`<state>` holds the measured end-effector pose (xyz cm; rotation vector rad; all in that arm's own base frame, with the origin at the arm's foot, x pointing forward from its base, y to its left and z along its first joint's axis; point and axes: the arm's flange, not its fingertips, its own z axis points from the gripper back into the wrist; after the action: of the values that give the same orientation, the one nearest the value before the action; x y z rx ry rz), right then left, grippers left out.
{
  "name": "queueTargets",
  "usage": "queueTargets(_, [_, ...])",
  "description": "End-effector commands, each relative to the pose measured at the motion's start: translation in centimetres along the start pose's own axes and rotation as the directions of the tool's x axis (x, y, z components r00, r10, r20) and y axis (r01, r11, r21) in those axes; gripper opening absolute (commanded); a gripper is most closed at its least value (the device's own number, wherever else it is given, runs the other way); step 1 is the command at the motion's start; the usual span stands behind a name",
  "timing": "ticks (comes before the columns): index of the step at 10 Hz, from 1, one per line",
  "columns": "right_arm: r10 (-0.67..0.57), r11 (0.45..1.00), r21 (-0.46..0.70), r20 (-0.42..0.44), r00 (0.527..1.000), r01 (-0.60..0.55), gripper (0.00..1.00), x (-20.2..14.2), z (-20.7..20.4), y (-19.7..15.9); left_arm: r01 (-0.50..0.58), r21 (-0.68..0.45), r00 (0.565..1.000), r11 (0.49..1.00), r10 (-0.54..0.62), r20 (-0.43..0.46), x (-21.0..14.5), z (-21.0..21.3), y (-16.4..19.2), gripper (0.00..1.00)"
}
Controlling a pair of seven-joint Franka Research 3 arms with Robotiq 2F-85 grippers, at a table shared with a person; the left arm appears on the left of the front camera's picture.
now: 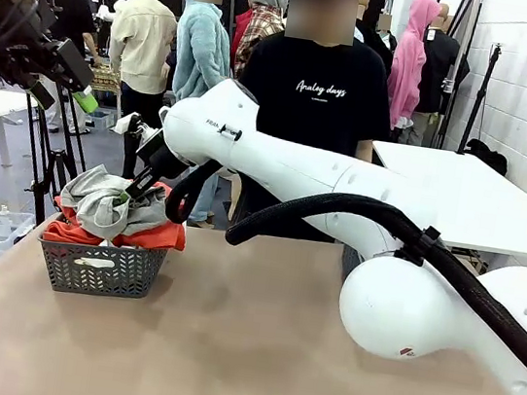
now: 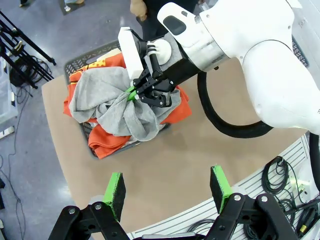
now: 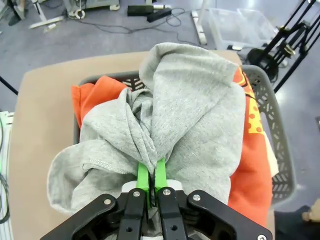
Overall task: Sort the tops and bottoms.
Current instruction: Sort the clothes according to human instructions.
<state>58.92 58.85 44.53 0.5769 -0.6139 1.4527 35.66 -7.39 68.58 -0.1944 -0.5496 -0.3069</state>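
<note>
Light grey soft cloth garment is pinched in a bunched fold by the right gripper, its green pads closed tight on the fabric above the dark grey lattice plastic basket. An orange-red cloth garment is draped beneath it over the basket rim. The left gripper is held wide open and empty, above the tan table.

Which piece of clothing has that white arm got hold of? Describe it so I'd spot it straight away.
Find the dark grey basket at the left end of the tan table. On top of the pile in it lies the light grey garment, pinched in the right gripper. It is the pale crumpled one, bunched upward above the orange-red garment beneath it.
</note>
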Motion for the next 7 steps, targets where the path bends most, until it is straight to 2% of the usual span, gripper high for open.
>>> queueTargets(1, [-0.009,0.996,0.087,-0.033,0.999,0.011,0.00,-0.6,-1.7,-1.5,-0.007,-0.005,1.000,1.000,0.007,-0.004,-0.2,0.2,0.0,0.88])
queueTargets(2, [-0.002,0.988,0.153,-0.026,1.000,0.006,0.00,-0.9,-4.5,-3.1,-0.007,-0.005,1.000,1.000,0.007,-0.004,-0.2,0.2,0.0,0.88])
queueTargets(4, [-0.039,0.977,0.207,-0.092,0.995,0.057,0.00,-1.6,-9.6,-5.7,-0.007,-0.005,1.000,1.000,0.007,-0.004,-0.2,0.2,0.0,0.88])
queueTargets(7, [-0.040,0.972,0.225,-0.105,0.994,0.063,0.00,-1.9,-11.2,-6.4,-0.007,-0.005,1.000,1.000,0.007,-0.004,-0.2,0.2,0.0,0.88])
